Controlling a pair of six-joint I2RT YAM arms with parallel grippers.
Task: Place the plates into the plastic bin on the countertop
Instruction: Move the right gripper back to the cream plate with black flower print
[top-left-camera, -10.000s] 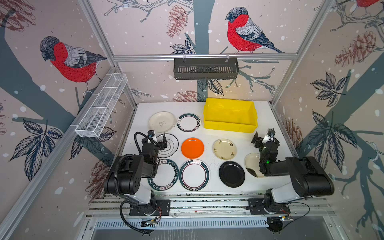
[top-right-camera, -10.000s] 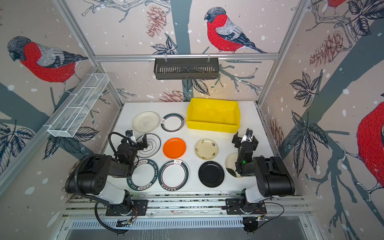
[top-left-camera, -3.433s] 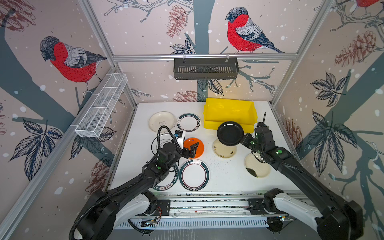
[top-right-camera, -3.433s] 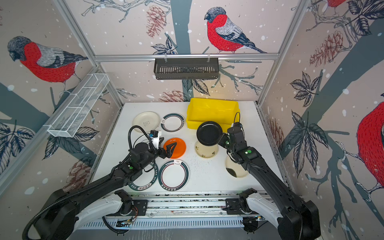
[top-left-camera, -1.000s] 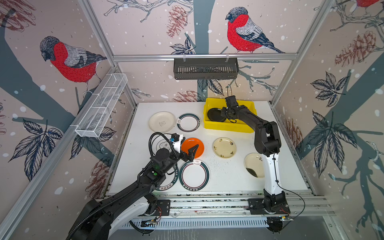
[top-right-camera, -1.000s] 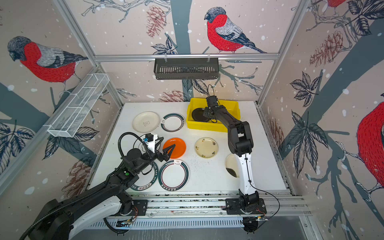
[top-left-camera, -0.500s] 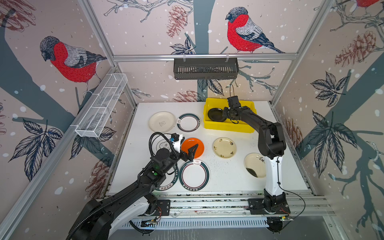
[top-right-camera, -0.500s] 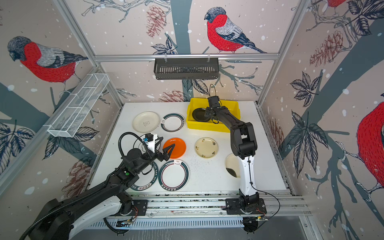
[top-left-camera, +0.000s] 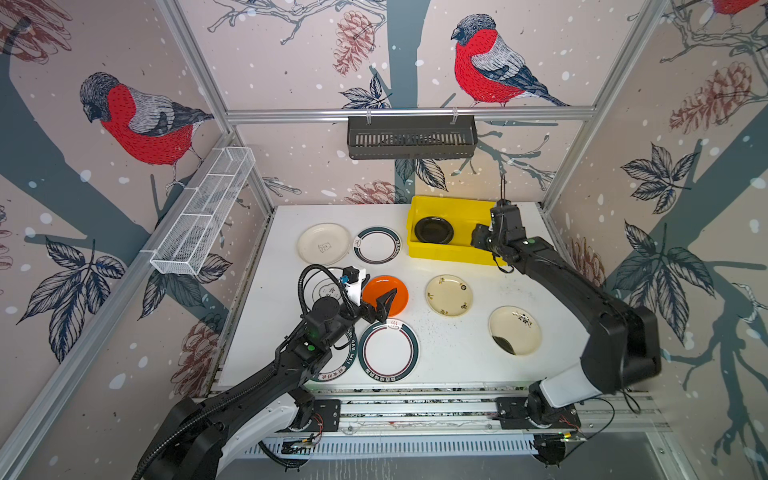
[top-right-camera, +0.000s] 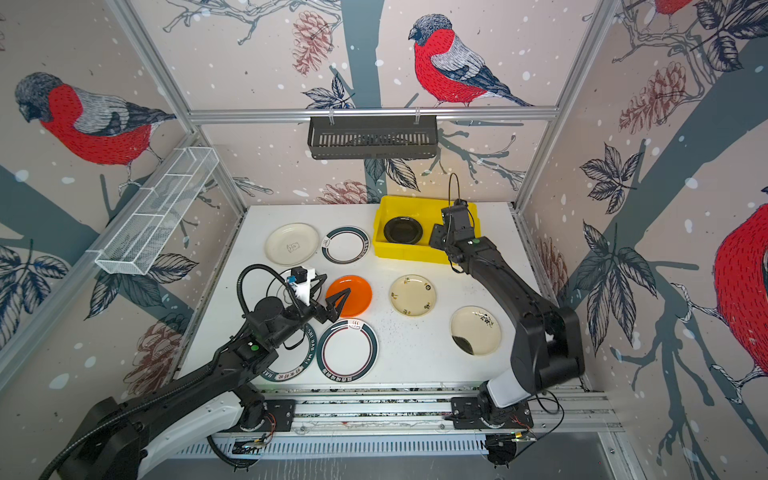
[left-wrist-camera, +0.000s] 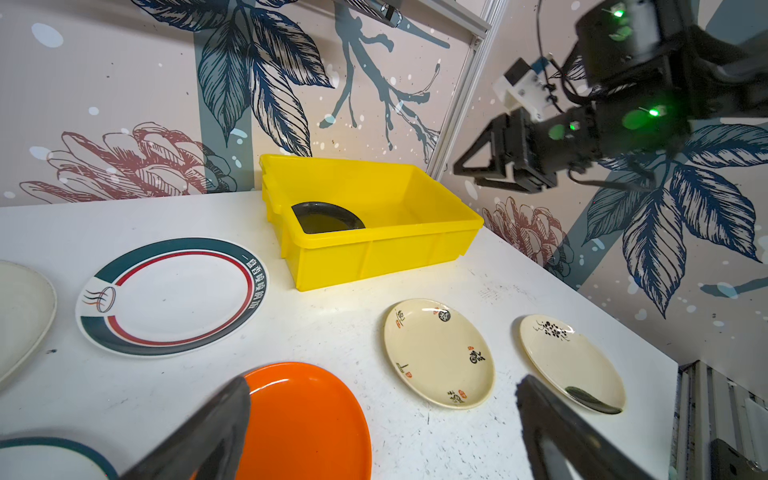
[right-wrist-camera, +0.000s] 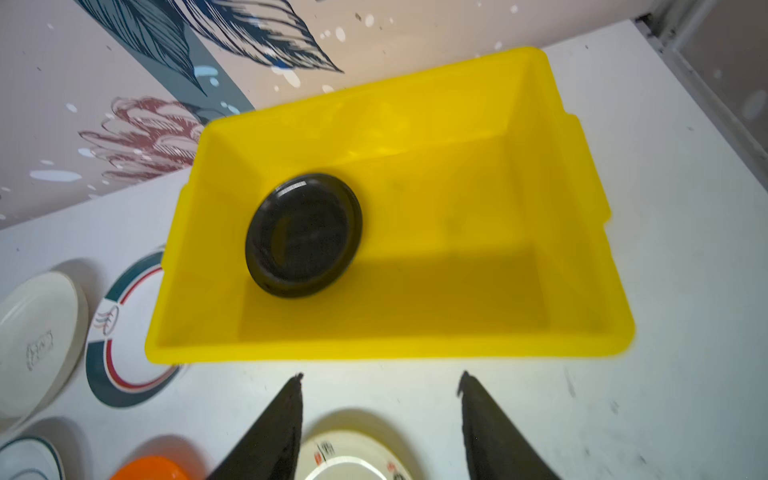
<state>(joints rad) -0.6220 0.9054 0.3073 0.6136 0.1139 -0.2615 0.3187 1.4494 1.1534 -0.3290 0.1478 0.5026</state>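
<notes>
— In the upper middle of both top views, the yellow plastic bin (top-left-camera: 453, 254) sits near the back wall, with a black plate (top-left-camera: 433, 230) flat in its left end.
— The grippers?
— The right gripper (right-wrist-camera: 380, 376) hangs over the bin's right end, jaws apart and empty. The left gripper (left-wrist-camera: 384, 386), spread wide, hovers over the orange plate (top-left-camera: 384, 291) at frame centre.
— And the room?
— A speckled white countertop (top-left-camera: 455, 349) and bird wallpaper. A black slotted basket (top-left-camera: 411, 137) hangs on the back rail.

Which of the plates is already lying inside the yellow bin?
The black plate. It alone lies on the floor of the bin, toward its left end in both top views; all the others rest outside it on the countertop.
</notes>
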